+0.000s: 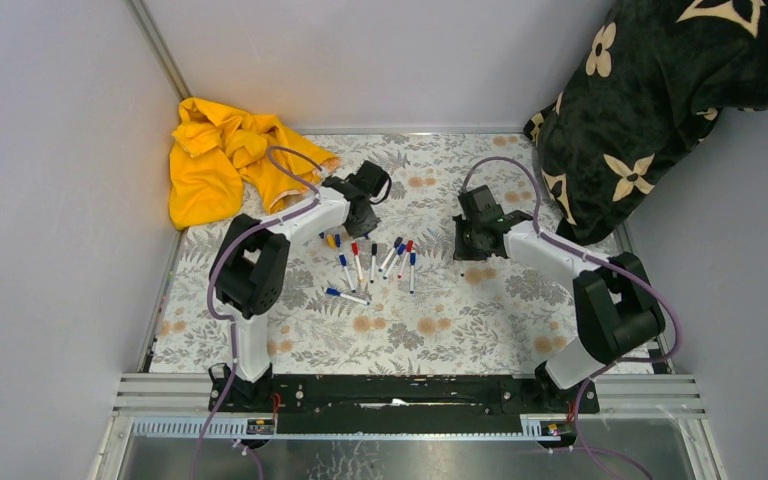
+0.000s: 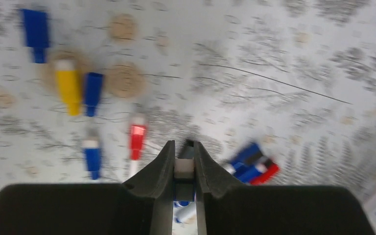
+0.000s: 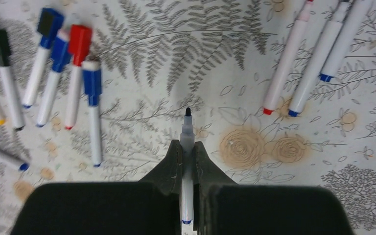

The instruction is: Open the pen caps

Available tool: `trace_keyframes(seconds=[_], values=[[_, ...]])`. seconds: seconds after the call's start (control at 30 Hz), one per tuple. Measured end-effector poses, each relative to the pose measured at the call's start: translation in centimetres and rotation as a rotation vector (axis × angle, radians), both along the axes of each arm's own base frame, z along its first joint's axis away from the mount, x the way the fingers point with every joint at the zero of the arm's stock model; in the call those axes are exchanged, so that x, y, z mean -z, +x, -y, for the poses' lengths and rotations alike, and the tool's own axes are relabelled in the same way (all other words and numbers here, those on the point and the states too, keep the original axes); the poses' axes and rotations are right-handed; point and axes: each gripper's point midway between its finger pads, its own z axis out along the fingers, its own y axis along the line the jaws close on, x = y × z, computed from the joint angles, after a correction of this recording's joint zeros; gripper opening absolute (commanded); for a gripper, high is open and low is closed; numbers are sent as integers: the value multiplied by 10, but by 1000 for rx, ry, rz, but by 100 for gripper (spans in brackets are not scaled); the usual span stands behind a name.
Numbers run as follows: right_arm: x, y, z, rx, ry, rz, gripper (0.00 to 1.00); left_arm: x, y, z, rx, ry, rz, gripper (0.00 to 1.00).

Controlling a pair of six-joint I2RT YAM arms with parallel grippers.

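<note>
Grip status: my right gripper (image 3: 187,146) is clamped on a pen (image 3: 187,128), its bare tip pointing straight ahead. My left gripper (image 2: 182,147) pinches a small piece, probably its cap (image 2: 184,169). Capped pens (image 3: 72,93) lie left of the right jaws, roughly parallel to the held pen.

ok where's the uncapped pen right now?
In the right wrist view the uncapped pen sits clamped in the right gripper, bare tip forward, between capped pens at left and three pens at right.

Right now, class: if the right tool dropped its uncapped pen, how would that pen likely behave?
The pen looks slim, round and rigid, so it would probably roll. Likely light, being so thin. Its bare tip might mark the table.
</note>
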Motion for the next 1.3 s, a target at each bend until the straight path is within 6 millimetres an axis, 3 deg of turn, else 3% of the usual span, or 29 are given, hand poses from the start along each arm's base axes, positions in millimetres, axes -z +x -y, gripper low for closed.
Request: trace_keyframes(seconds=[0.17,0.37,0.43,0.67,0.8,1.1,1.3], values=[[17,16,10,47,-91,-7,0,12,-9,-44,-53,126,-58,2],[28,34,16,81,-153,8,0,11,-3,-73,-100,189,-71,8],[31,40,16,89,-166,11,0,12,0,-75,-101,201,-73,11],[46,46,26,119,-218,4,2,28,2,-82,-97,241,-108,38],[50,49,31,135,-233,2,6,32,3,-91,-106,256,-121,48],[49,59,49,184,-286,27,16,27,10,-98,-130,261,-105,53],[49,70,59,206,-325,41,33,23,10,-97,-134,250,-96,56]])
